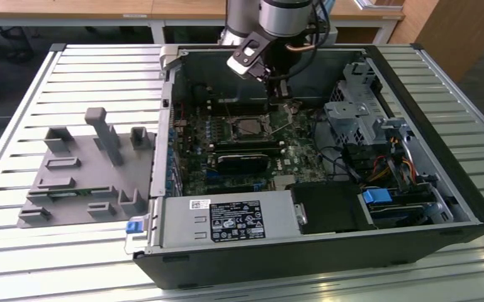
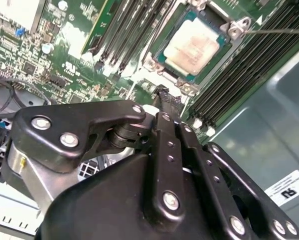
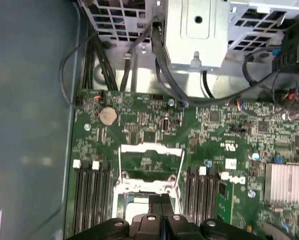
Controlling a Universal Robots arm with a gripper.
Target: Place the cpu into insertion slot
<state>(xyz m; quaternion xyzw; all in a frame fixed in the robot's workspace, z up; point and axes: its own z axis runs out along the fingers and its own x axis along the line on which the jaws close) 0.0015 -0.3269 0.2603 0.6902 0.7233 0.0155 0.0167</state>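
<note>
Though empty, pincer [image 2: 162, 95] near cpu [image 2: 192, 46] in insertion slot [image 2: 165, 56].

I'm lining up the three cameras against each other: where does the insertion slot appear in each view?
Exterior view: the insertion slot sits mid-board in the open case, near the tool.
Second wrist view: the slot, holding the silvery cpu, lies beyond the shut tool's tip.
First wrist view: the slot is partly hidden behind the tool.
Shared landmark: long black memory slots flanking it on both sides.
</note>
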